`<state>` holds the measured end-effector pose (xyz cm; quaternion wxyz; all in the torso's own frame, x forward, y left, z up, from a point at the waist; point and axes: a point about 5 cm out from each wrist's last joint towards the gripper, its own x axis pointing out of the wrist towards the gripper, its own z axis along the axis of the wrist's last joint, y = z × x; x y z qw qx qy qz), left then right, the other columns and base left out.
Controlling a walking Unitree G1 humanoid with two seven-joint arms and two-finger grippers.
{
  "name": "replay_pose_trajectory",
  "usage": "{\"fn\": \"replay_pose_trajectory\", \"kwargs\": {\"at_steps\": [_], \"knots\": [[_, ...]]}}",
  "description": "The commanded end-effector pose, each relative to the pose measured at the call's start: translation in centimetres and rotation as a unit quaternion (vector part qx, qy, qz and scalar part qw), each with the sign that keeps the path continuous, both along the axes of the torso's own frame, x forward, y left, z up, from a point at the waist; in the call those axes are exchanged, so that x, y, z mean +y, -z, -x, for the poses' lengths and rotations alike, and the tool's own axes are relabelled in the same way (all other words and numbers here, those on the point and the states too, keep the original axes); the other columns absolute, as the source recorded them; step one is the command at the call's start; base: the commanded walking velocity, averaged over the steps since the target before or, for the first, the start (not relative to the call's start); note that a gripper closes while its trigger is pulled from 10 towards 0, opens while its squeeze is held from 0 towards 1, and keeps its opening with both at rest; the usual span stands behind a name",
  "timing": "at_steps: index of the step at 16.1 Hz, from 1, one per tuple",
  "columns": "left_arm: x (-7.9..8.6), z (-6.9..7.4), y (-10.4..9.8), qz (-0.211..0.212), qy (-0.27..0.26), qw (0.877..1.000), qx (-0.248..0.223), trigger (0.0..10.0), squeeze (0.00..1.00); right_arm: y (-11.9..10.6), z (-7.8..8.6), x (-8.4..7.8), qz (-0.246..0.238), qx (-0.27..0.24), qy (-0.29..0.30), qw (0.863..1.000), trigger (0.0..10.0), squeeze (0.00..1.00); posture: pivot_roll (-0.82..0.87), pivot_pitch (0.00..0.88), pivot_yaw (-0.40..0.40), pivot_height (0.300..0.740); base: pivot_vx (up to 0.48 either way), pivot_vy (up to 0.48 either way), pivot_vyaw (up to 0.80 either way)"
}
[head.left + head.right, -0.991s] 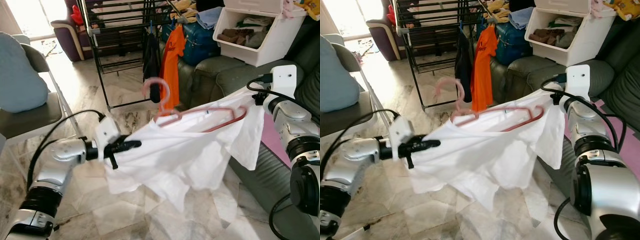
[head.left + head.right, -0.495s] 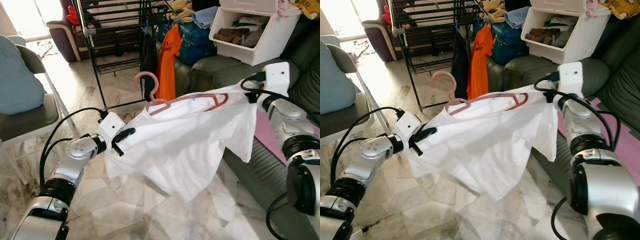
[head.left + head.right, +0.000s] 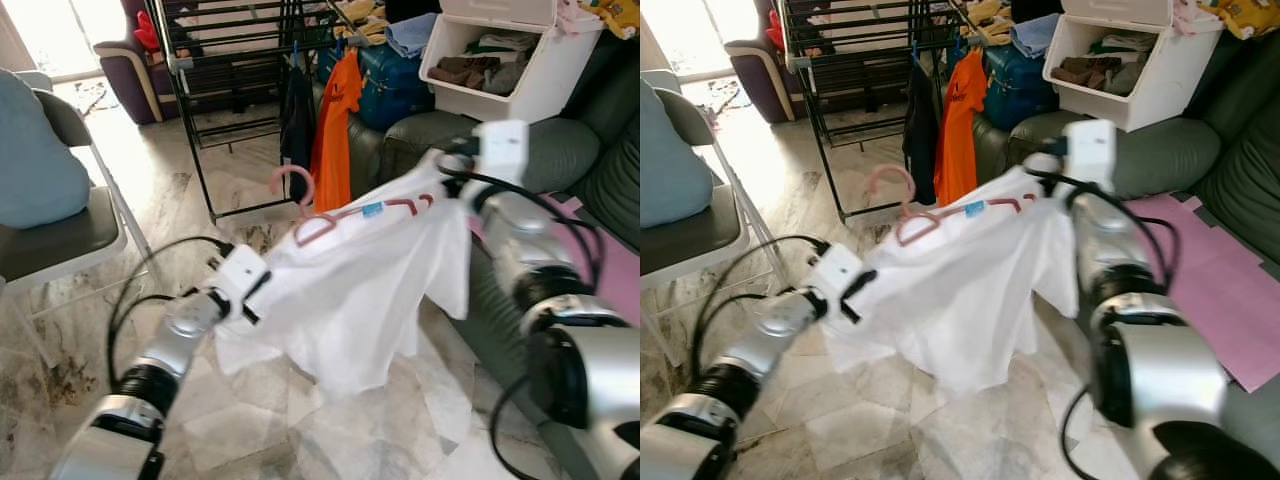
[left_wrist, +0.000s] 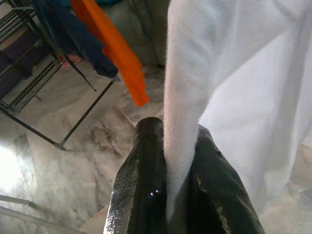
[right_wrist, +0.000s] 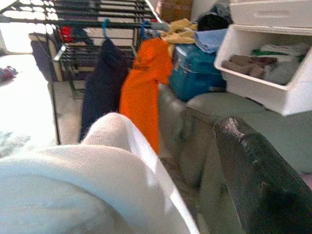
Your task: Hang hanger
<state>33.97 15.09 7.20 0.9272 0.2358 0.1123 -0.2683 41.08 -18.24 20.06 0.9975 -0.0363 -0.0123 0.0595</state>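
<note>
The left gripper [image 4: 165,195] is clamped on a fold of the white shirt [image 3: 350,290], the cloth pinched between its two black fingers, and the right gripper [image 3: 445,175] holds up the shirt's far shoulder, though I cannot tell how its fingers are set. Between them the pink hanger [image 3: 335,215] sits in the shirt's neck, hook up and nearer the left gripper, well short of the black drying rack [image 3: 240,80] beyond both. The hanger appears to be carried only by the cloth, so a tilt or slackening between the grippers could let it slide out. Its hook could also snag the orange garment [image 3: 335,130] already hanging there.
</note>
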Motion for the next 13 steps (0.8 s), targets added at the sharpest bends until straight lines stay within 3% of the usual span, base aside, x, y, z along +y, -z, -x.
{"fn": "replay_pose_trajectory", "kwargs": {"at_steps": [1,2,3,6,10,13], "knots": [[-0.6,-1.0,-1.2,0.008,-0.013,1.000,-0.021,0.0,0.00,-1.9,-0.5,1.9,-0.021,-0.040,-0.009,0.999,10.0,0.00,-0.11,0.000,-0.013,0.740,0.000,0.000,0.00],[-0.9,-1.2,-1.4,0.014,-0.018,0.999,-0.023,0.0,0.00,-1.9,-0.5,2.4,-0.027,-0.039,-0.012,0.999,10.0,0.00,-0.11,0.000,-0.017,0.740,0.000,0.000,0.00],[-0.8,-1.9,-1.7,0.031,-0.063,0.997,-0.023,0.0,0.00,-1.9,-0.5,3.9,-0.042,-0.041,-0.023,0.998,10.0,0.00,-0.11,0.000,-0.020,0.740,0.000,0.000,0.00],[0.1,-2.7,-2.2,0.058,-0.142,0.988,-0.014,0.0,0.00,-2.3,-0.5,5.6,-0.049,-0.050,-0.047,0.996,10.0,0.00,-0.11,0.000,-0.022,0.740,0.000,0.000,0.00],[2.4,-3.2,-2.4,0.093,-0.273,0.958,-0.006,0.0,0.00,-2.6,0.2,8.4,-0.093,-0.073,-0.132,0.984,10.0,0.00,-0.12,0.000,-0.019,0.740,0.000,0.000,0.00],[3.6,-3.5,-2.9,0.129,-0.338,0.932,-0.003,0.0,0.00,-0.3,1.2,9.5,-0.069,-0.041,-0.202,0.976,10.0,0.00,-0.12,0.000,-0.018,0.740,0.000,0.000,0.00]]}}
